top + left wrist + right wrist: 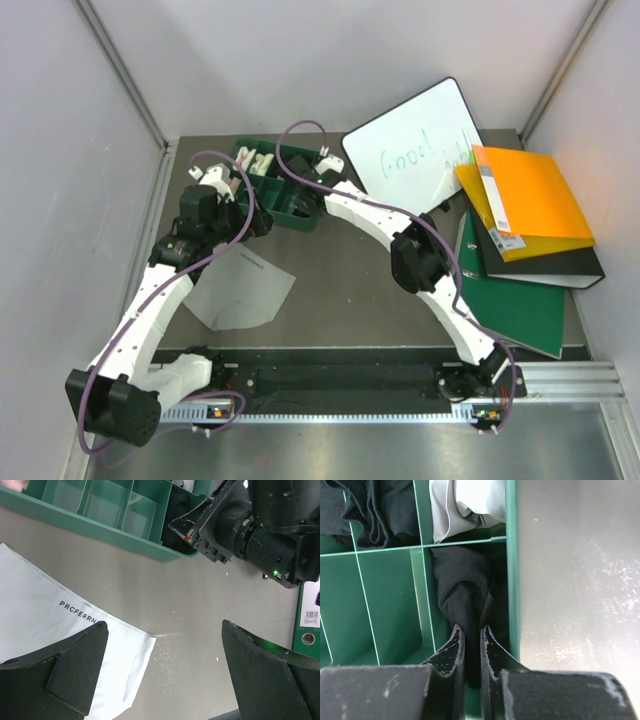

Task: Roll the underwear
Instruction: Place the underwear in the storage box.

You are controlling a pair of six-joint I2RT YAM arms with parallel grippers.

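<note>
A grey-brown worktop (pixel 340 290) sits boxed in by pale walls (pixel 60 150), with a metal rail (pixel 560 385) along its near edge. At the right lie a whiteboard (pixel 410 150) with green writing, an orange folder (pixel 530 195), a black folder (pixel 560 265) and a green folder (pixel 515 305), overlapping one another. A green tray (pixel 510 555) with dividers stands at the far side. The light grey underwear (pixel 240 290) lies flat on the worktop near the left arm, its long axis roughly left to right and its lettered edge turned toward the tray. The left tool (pixel 164 630) hangs over it with its jaws spread wide and nothing between them. The black underwear (pixel 462 590) is bunched in the tray's corner compartment, lengthwise along the outer wall. The right tool (pixel 471 628) reaches into that compartment with its jaws drawn narrow, apparently pinching the black fabric, though the dark cloth hides the contact. Neighbouring compartments hold another black cloth (pixel 380 510) and a pale one (pixel 465 505).
</note>
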